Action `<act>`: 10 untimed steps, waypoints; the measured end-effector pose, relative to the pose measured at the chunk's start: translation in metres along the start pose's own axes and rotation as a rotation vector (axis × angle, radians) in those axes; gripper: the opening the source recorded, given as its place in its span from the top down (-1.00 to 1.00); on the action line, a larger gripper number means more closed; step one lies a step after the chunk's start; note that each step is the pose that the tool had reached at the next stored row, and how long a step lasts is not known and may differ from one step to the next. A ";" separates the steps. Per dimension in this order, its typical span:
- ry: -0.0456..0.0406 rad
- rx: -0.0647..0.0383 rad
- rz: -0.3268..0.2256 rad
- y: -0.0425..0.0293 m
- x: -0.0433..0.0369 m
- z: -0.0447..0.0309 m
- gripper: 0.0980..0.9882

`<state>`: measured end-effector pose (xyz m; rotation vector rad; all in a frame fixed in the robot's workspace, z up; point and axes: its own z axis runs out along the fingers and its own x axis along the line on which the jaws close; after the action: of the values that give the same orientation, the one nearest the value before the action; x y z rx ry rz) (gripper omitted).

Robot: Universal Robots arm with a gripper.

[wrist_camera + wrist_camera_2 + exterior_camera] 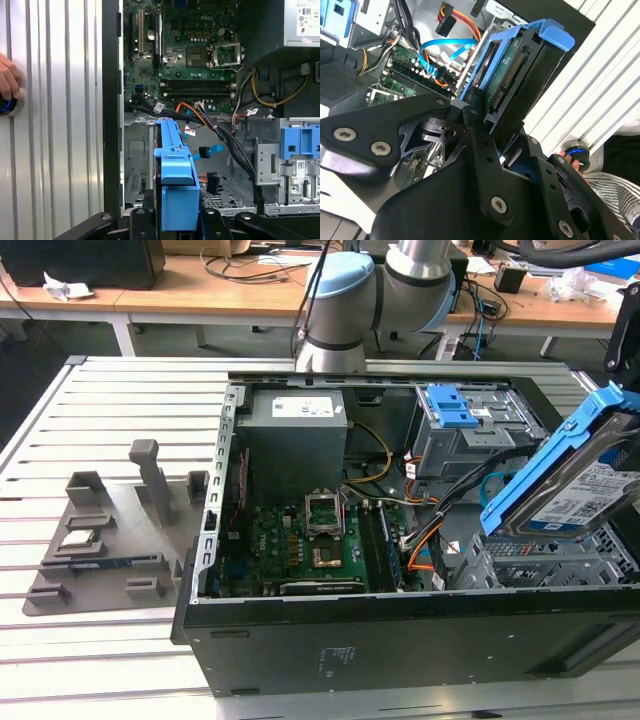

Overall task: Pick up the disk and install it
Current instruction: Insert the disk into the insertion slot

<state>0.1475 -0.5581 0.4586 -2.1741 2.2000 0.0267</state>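
Disk in its bright blue carrier frame hangs tilted above the open computer case, at the exterior view's right, its white-and-blue label facing up and outward. The gripper is clamped on the disk: in the second wrist view its black fingers press against the drive's sides, with the circuit-board underside and connector edge showing between the blue rails. In the first wrist view the disk is seen edge-on, held over the empty metal drive bay at the case's front end, clear of it and not yet seated.

Below and beyond the drive lie the green motherboard with its processor socket, loose orange and blue cables, and a second drive cage with a blue latch plate. The grey power supply sits at the case's far end, just before the arm's base.

The case rests on a slatted metal table. At the exterior view's left, well apart from the case, a grey fixture tray holds small parts. A person's hand rests on a blue-lit button on the table in the first wrist view.
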 end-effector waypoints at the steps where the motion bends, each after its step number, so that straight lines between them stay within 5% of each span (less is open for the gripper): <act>1: 0.0000 0.018 -0.001 0.0000 0.0000 0.0000 0.40; 10: 0.0076 0.020 -0.001 0.0002 0.0004 0.0088 0.40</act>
<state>0.1475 -0.5581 0.4498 -2.1687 2.1932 -0.0037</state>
